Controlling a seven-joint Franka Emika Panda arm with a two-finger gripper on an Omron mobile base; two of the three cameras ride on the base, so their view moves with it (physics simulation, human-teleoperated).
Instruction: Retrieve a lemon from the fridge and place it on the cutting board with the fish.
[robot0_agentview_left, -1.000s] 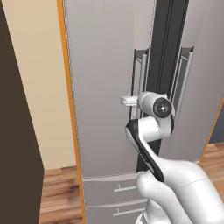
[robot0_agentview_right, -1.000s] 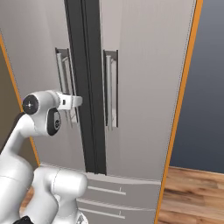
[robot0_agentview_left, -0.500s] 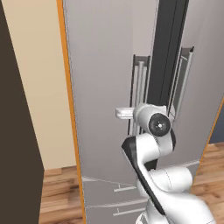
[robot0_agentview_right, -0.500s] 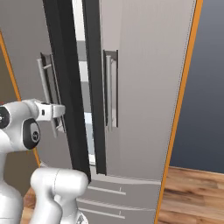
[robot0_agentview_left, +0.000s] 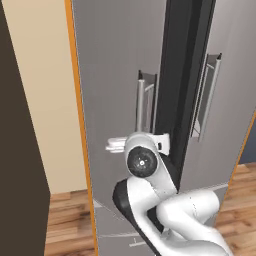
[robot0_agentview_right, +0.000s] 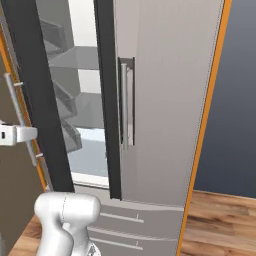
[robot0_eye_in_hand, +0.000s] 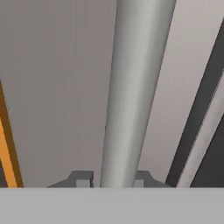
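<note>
1. The fridge (robot0_agentview_right: 165, 100) has its left door (robot0_agentview_left: 120, 75) swung well out now; a second ago both doors sat flush, with just the dark seam between them. In the right base view the opening at upper left shows a white interior with glass shelves (robot0_agentview_right: 75, 60).
2. The claw (robot0_eye_in_hand: 107, 179) is clenched on the left door handle (robot0_eye_in_hand: 131, 87): in the hand view the silver bar runs up between the two dark fingertips (robot0_eye_in_hand: 81, 178). In the right base view the white hand sits at the left edge against that same bar (robot0_agentview_right: 15, 117).
3. The lemon is not visible on the shelves that can be seen through the gap; much of the interior is hidden behind the dark door edge (robot0_agentview_right: 35, 100). The cutting board and the fish are elsewhere, outside these frames.
4. My reading: the door-opening step is well advanced, but reaching in still lies ahead.
5. Around: the right door (robot0_agentview_right: 170, 60) is closed, its handle (robot0_agentview_right: 126, 105) upright at centre frame; grey lower drawers (robot0_agentview_right: 130, 225) sit beneath; an orange cabinet edge (robot0_agentview_right: 210, 100) borders the right side, wooden floor (robot0_agentview_right: 220, 220) below.
6. In the way: the open door itself and the arm's elbow (robot0_agentview_left: 142, 160), bulky in the lower middle of the left base view, crowd the approach to the opening.
</note>
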